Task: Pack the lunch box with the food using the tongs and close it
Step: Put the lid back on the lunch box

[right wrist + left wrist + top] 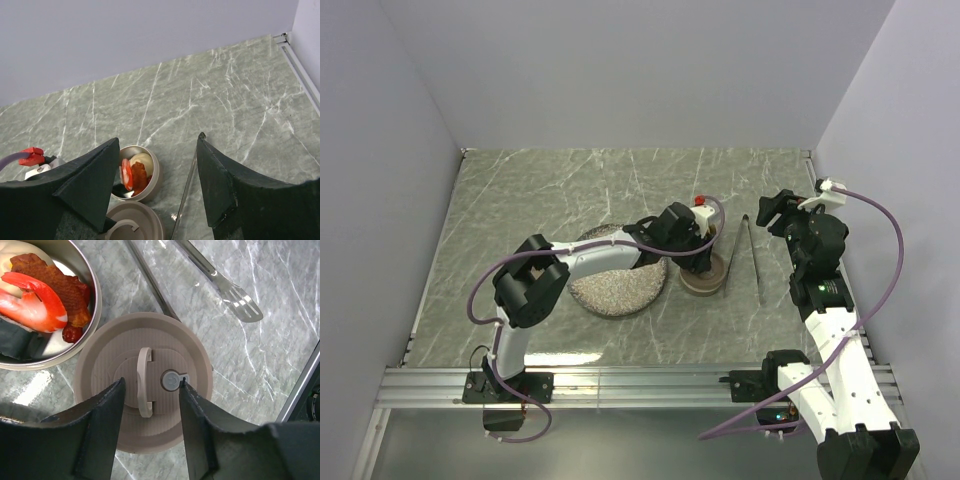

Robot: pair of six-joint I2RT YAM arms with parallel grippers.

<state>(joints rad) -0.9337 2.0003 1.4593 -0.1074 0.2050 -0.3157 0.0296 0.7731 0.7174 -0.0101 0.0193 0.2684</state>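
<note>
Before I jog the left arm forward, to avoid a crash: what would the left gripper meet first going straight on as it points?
The beige lid, lying beside the open lunch box. Its raised handle sits between the open fingers of the left gripper, so that likely comes first; depth unclear.

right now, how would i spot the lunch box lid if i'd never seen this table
On the marble table, look just right of the big speckled plate. The lid lies flat beside the open food tin: round, beige, with a loop handle and grey button, unlike the slim tongs.
</note>
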